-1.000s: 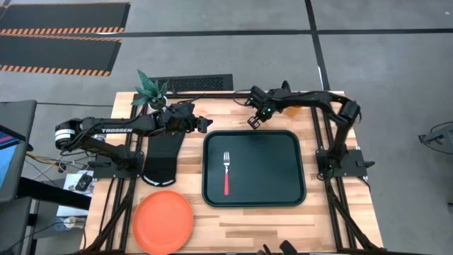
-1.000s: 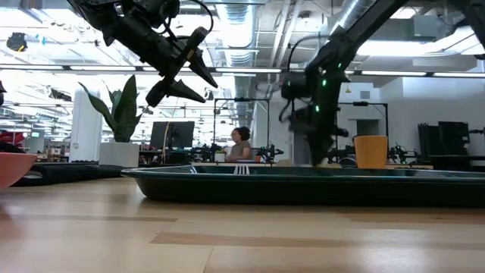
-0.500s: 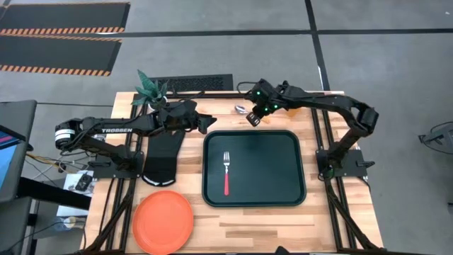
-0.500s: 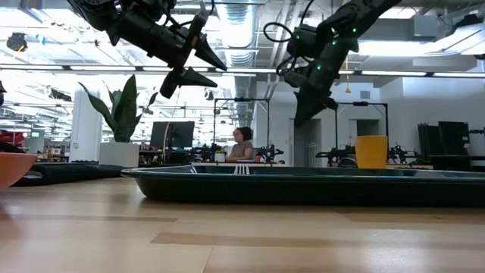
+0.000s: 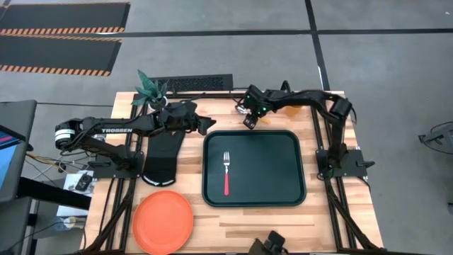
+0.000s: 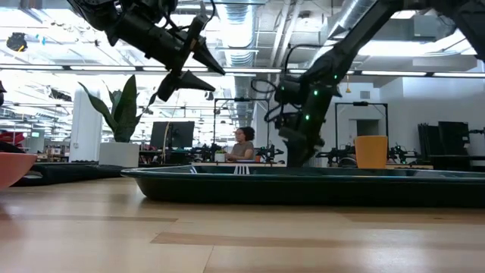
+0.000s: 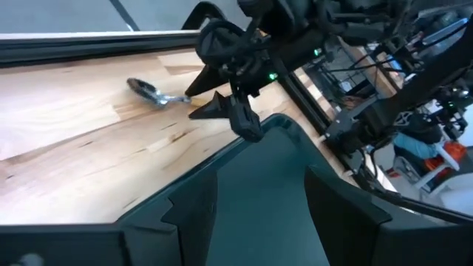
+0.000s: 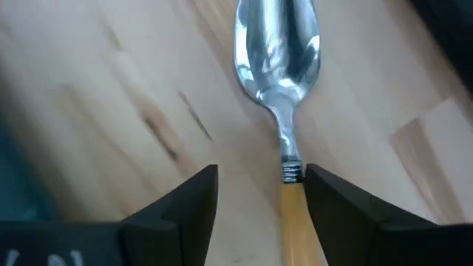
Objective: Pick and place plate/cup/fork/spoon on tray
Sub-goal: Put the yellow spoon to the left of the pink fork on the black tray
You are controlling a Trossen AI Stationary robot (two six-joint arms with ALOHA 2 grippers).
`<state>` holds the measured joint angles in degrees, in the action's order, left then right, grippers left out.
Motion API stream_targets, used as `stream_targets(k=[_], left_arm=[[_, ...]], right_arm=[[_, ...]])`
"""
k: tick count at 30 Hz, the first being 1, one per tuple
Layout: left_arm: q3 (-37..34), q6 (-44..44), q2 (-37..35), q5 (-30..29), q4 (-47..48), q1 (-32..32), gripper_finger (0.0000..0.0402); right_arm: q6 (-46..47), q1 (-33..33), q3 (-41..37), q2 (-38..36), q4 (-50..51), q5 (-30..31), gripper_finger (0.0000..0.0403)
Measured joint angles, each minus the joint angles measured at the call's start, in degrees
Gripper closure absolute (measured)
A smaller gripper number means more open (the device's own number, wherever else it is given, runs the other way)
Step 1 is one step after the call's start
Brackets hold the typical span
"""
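Note:
The spoon (image 8: 279,66) lies flat on the wood just beyond the tray's (image 5: 269,170) far edge, its silver bowl (image 7: 144,88) pointing away from my right gripper. My right gripper (image 8: 260,174) is open and low over it, one finger on either side of the orange handle (image 8: 299,222); I cannot tell whether a finger touches it. The fork (image 5: 226,173) lies on the tray's left half. The plate (image 5: 163,222) rests on the table at the near left. In the low view the cup (image 6: 370,152) stands beyond the tray. My left gripper (image 5: 209,122) hangs open above the tray's far left corner.
A black oven mitt (image 5: 161,157) lies left of the tray under my left arm. A potted plant (image 5: 151,88) stands at the far left corner. Bare wood shows between the tray and the near edge.
My right gripper has risen off the table, then come down again over the spoon, a little toward the table's left. Its fingers, together before, now stand apart. The spoon has stayed where it lay.

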<state>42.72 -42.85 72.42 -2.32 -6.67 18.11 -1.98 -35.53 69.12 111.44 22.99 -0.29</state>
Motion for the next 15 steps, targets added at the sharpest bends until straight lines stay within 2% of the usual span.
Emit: stream_targets(k=[3,7,8,15], left_arm=[[0.00,-0.03,0.00,-0.62,0.54,0.00,0.0212],[0.00,-0.02,0.00,-2.22,0.92,0.00,0.0212],[0.00,-0.02,0.00,-2.68,0.95,0.00,0.0212],[0.00,-0.13,0.00,-3.93,0.96,0.00,0.0212]], right_arm=[[0.28,-1.92,0.20,1.19,1.72,-1.32,0.0224],[0.29,-3.40,0.36,1.71,4.67,-2.35,0.0356],[0.14,-3.43,0.35,1.60,5.13,-2.60,0.0374],[0.65,-2.58,-0.03,-0.39,6.50,-1.66,0.0384]])
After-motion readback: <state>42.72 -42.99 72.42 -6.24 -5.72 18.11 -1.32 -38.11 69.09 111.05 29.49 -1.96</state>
